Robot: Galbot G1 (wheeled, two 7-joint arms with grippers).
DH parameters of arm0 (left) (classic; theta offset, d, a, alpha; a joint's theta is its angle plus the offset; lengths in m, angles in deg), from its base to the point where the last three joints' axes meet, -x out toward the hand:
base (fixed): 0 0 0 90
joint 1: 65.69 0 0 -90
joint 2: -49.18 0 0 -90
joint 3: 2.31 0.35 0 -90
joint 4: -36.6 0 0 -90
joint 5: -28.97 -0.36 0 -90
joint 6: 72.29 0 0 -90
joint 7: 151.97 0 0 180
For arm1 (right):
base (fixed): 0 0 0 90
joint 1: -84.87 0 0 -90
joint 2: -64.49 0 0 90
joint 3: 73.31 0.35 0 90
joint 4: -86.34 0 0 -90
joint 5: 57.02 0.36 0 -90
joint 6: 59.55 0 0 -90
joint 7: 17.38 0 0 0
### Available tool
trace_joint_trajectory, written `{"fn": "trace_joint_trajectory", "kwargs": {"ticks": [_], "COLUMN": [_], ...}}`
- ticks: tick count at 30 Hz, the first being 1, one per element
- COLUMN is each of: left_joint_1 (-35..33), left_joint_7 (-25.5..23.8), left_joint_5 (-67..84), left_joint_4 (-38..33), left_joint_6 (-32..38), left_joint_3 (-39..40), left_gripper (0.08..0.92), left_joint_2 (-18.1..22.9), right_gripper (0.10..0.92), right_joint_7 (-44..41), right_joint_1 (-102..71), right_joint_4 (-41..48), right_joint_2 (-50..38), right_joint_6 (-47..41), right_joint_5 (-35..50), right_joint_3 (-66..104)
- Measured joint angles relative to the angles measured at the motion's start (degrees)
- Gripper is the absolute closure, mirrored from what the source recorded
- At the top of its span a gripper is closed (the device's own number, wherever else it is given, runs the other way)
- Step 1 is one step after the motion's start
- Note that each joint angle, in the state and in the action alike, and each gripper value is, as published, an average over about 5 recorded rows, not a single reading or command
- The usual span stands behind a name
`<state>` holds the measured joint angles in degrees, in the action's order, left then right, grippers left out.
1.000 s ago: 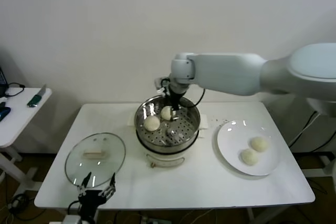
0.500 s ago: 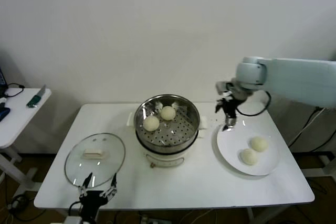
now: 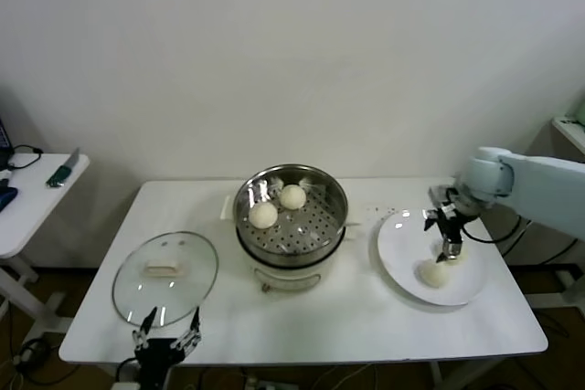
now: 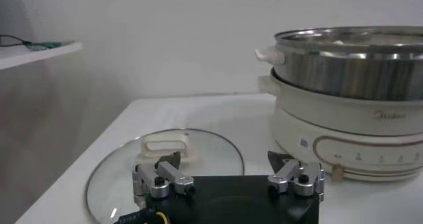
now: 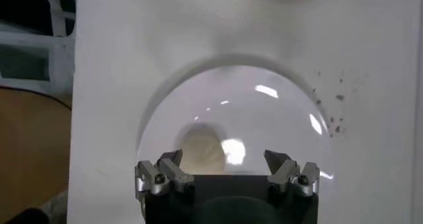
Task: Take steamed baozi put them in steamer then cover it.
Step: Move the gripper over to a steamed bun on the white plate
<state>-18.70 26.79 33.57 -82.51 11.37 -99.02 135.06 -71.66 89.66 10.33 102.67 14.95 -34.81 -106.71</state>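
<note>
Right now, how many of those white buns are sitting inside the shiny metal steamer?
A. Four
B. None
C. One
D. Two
D. The head view shows two steamed baozi lying on the perforated floor of the steamer, while the right gripper, jaws open, hangs over the white plate where another bun waits.

Faint brand mark on steamer (image 4: 344,113) base, not legible.
</note>
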Motion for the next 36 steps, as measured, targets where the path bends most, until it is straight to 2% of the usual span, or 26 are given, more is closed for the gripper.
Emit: {"fn": "trace_joint_trajectory", "kwargs": {"ticks": [12, 29, 36], "left_joint_1": [-0.8, -1.0, -0.9], "left_joint_7": [0.1, 0.1, 0.1], "left_joint_5": [-1.2, -1.5, -1.4], "left_joint_4": [-0.3, -0.4, -0.4], "left_joint_6": [-0.2, -0.1, 0.1], "left_joint_3": [0.3, 0.5, 0.6], "left_gripper": [0.177, 0.177, 0.177], "left_joint_2": [0.9, 1.0, 0.9], "right_gripper": [0.203, 0.203, 0.253], "right_joint_7": [1.5, 2.5, 2.3], "right_joint_1": [-13.6, -22.1, -22.7], "right_joint_4": [5.1, 8.1, 8.3], "right_joint_2": [-0.6, -0.2, -0.3], "right_joint_6": [0.0, -0.2, 0.1], "right_joint_5": [-7.0, -10.5, -10.4], "right_joint_3": [10.0, 18.0, 19.3]}}
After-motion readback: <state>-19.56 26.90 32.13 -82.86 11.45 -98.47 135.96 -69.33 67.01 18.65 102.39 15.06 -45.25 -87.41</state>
